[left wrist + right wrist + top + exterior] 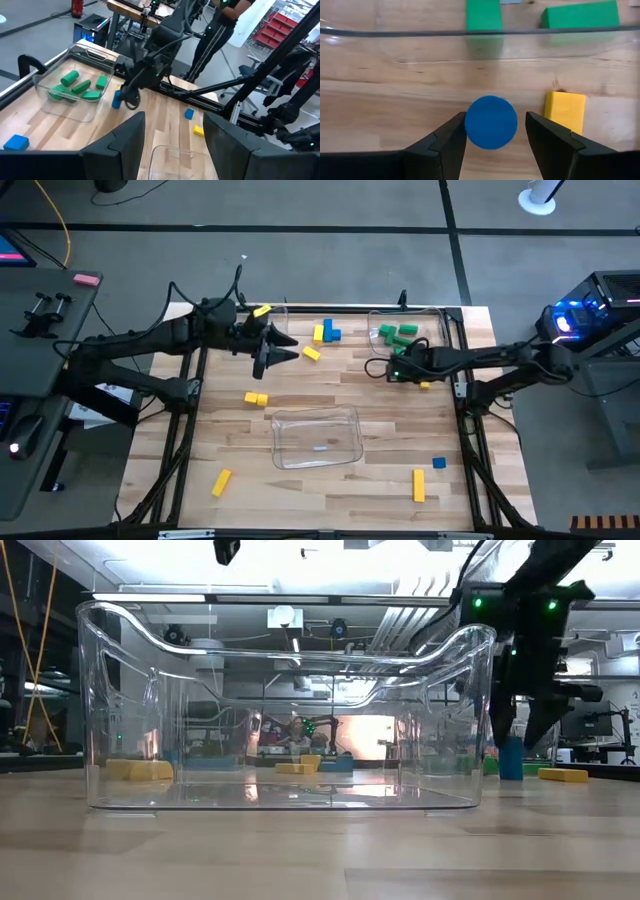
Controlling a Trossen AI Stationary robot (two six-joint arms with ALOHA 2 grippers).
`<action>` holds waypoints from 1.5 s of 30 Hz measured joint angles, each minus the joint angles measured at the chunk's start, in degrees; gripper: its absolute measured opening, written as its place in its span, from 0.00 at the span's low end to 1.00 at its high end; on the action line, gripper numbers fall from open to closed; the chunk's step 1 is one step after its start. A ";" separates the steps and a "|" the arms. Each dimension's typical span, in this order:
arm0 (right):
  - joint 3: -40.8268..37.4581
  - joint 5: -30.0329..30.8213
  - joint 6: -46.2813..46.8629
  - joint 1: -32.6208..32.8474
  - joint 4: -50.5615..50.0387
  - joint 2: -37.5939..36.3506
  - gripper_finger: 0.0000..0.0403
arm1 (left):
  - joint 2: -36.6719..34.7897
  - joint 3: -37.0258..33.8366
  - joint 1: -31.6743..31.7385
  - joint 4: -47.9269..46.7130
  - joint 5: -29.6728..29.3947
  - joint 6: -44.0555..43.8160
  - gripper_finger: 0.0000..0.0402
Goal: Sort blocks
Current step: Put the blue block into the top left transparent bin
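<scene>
Right gripper (491, 131): fingers spread open either side of an upright blue cylinder block (491, 122) on the table (330, 395), just beside the bin of green blocks (398, 333). Left gripper (283, 348): fingers open, raised near the far-left bin (272, 312)

In the high view the right gripper (397, 369) covers the blue block (491, 122), so contact is unclear. Two green blocks (483, 13) at 12 o'clock are cut by the right wrist view's edge.
</scene>
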 joint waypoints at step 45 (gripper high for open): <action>64.29 -11.04 -38.88 -1.13 42.24 48.18 0.32 | -19.26 -0.02 -1.55 12.77 -3.82 -2.54 0.46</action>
